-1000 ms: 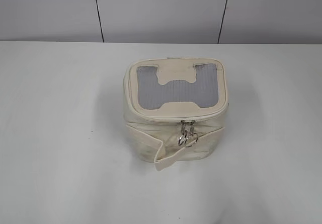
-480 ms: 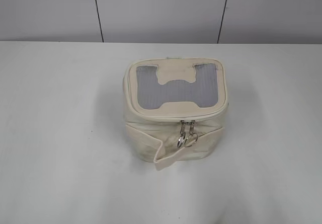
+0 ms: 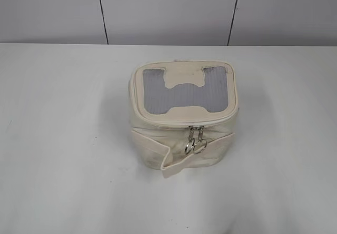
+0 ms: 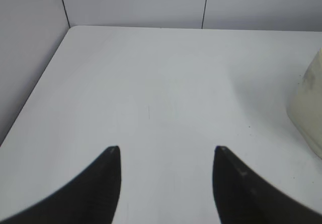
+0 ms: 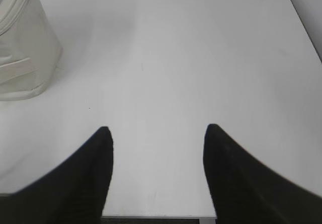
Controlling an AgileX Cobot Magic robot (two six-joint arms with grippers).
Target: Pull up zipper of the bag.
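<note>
The cream-beige bag [image 3: 158, 144] stands upright in the middle of the white table, its grey mesh lid with the bone-shaped patch [image 3: 184, 81] facing up. The cream zipper [image 3: 174, 122] runs around the lid rim. Its two silver ring pulls [image 3: 196, 142] hang side by side at the front, above the flat strap [image 3: 176, 163]. Neither gripper shows in the exterior view. My left gripper [image 4: 166, 151] is open and empty over bare table, with the bag's side [image 4: 308, 105] at the right edge. My right gripper [image 5: 157, 131] is open and empty, with the bag [image 5: 22, 53] at the upper left.
The white table [image 3: 63, 139] runs to a grey panelled wall [image 3: 168, 10] behind. Its left edge and corner show in the left wrist view [image 4: 30, 105]. Its front edge [image 5: 158, 217] lies just under the right gripper.
</note>
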